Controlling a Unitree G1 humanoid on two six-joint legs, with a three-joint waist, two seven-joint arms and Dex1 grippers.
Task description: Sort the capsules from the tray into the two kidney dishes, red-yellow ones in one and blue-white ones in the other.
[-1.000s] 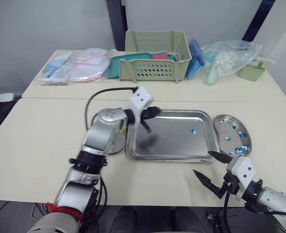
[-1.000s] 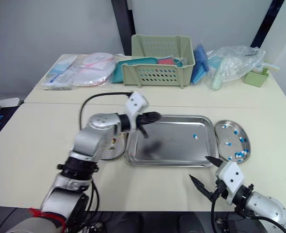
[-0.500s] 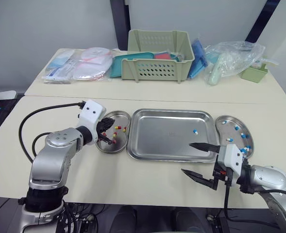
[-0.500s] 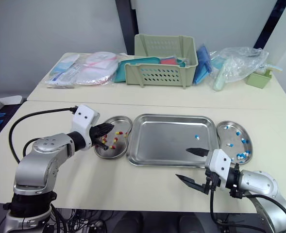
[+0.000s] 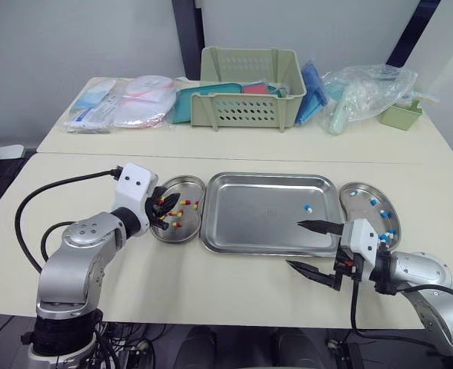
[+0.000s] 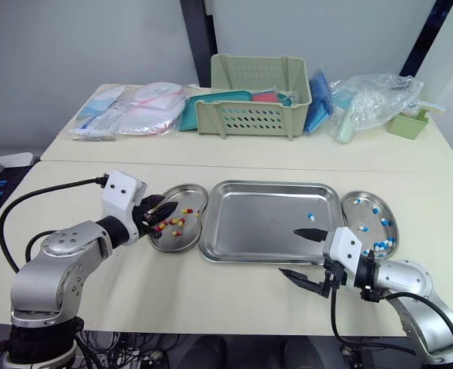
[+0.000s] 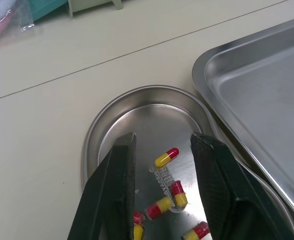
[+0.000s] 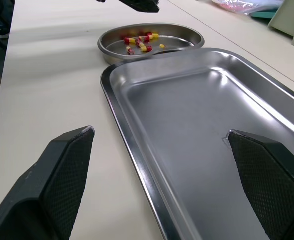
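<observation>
The right gripper (image 5: 295, 244), spread wide and empty at the tray's (image 5: 268, 176) near edge, could flick the lone blue-white capsule (image 5: 307, 207) in the tray's right part away by closing off-centre; the left gripper (image 5: 160, 211) hangs unclenched and empty above its dish (image 5: 181, 179).

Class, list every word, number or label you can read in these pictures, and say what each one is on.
No text is readable.
Stamped mark in the left kidney dish: too blurred to read.
Print on the packets at the back of the table: too small to read.
</observation>
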